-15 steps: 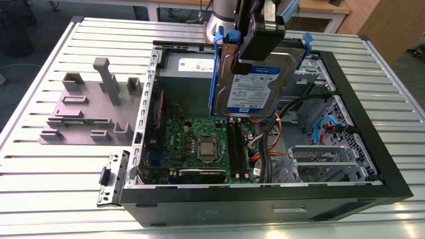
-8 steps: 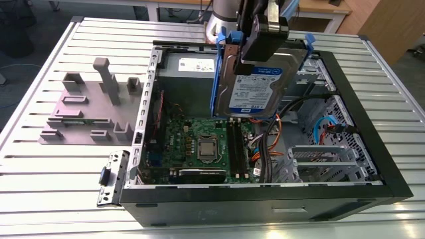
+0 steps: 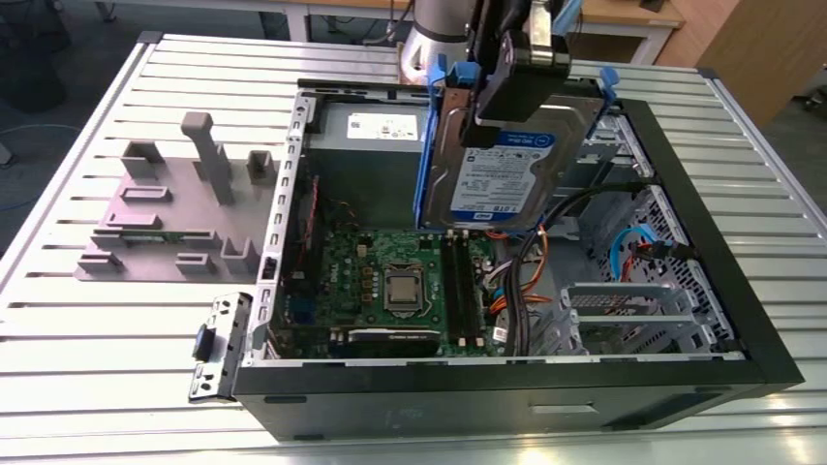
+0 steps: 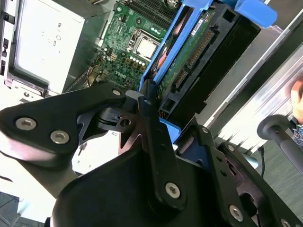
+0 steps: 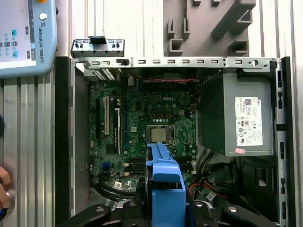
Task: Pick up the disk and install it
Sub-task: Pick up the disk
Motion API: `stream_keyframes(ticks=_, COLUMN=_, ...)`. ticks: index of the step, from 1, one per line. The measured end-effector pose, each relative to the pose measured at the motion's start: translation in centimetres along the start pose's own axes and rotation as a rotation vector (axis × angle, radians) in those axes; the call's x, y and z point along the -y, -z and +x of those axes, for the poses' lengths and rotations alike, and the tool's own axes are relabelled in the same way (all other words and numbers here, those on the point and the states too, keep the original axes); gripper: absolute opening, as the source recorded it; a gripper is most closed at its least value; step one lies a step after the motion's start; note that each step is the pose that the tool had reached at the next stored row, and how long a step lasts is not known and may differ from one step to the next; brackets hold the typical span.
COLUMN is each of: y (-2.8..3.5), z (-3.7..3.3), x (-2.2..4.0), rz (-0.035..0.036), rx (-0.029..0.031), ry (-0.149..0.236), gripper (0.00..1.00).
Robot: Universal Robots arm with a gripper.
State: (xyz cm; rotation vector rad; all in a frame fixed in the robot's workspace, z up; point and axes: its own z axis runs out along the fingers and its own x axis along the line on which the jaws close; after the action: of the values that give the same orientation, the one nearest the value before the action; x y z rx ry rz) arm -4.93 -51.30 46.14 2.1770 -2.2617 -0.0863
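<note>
The disk (image 3: 498, 165), a silver-grey drive with a white-and-blue label in a blue caddy, hangs upright above the open computer case (image 3: 723, 291), over the motherboard's back edge. My gripper (image 3: 506, 116) is shut on its upper part from above. In the second wrist view the black fingers (image 4: 150, 124) clamp the blue frame, and the disk's narrow edge faces the camera. In the first wrist view the caddy's blue edge (image 5: 165, 184) sticks out between the fingers of my gripper (image 5: 166, 210), above the motherboard (image 5: 147, 123).
Inside the case are the motherboard (image 3: 387, 281), a grey power supply (image 5: 241, 120), cables and a metal drive cage (image 3: 633, 315). A grey fixture block (image 3: 174, 203) and a loose bracket (image 3: 217, 344) lie on the slatted table. A teach pendant (image 5: 26, 35) and a hand (image 5: 4, 189) are nearby.
</note>
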Motion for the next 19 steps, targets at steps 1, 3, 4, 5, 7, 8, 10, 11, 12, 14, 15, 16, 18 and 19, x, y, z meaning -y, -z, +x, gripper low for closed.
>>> stream_keyframes(ticks=1, y=0.00, z=0.01, x=0.05, rz=0.0000, rx=0.0000, ry=0.000, gripper=0.36)
stream_keyframes(ticks=3, y=-0.01, z=0.02, x=0.15, rz=0.0000, rx=0.0000, ry=0.000, gripper=0.36)
stream_keyframes(ticks=4, y=-0.02, z=0.03, x=0.20, rz=0.0000, rx=0.0001, ry=0.000, gripper=0.36)
stream_keyframes(ticks=5, y=-0.02, z=0.04, x=0.25, rz=0.0001, rx=0.0001, ry=0.000, gripper=0.36)
stream_keyframes(ticks=7, y=-0.03, z=0.06, x=0.35, rz=0.0000, rx=0.0001, ry=0.000, gripper=0.36)
stream_keyframes(ticks=8, y=-0.03, z=0.07, x=0.40, rz=0.0000, rx=0.0000, ry=0.000, gripper=0.36)
stream_keyframes(ticks=10, y=-0.04, z=0.08, x=0.51, rz=0.0000, rx=0.0000, ry=0.000, gripper=0.36)
stream_keyframes(ticks=11, y=-0.05, z=0.09, x=0.56, rz=0.0000, rx=0.0001, ry=0.000, gripper=0.36)
stream_keyframes(ticks=12, y=-0.05, z=0.10, x=0.61, rz=0.0000, rx=0.0000, ry=0.000, gripper=0.36)
stream_keyframes(ticks=14, y=-0.06, z=0.11, x=0.71, rz=0.0000, rx=0.0000, ry=0.000, gripper=0.36)
stream_keyframes(ticks=15, y=-0.06, z=0.12, x=0.77, rz=0.0000, rx=0.0000, ry=0.000, gripper=0.36)
stream_keyframes(ticks=16, y=-0.06, z=0.13, x=0.82, rz=0.0000, rx=0.0000, ry=0.000, gripper=0.36)
stream_keyframes(ticks=18, y=-0.07, z=0.14, x=0.92, rz=0.0000, rx=0.0000, ry=0.000, gripper=0.36)
stream_keyframes(ticks=19, y=-0.07, z=0.15, x=0.97, rz=0.0000, rx=-0.0001, ry=0.000, gripper=0.36)
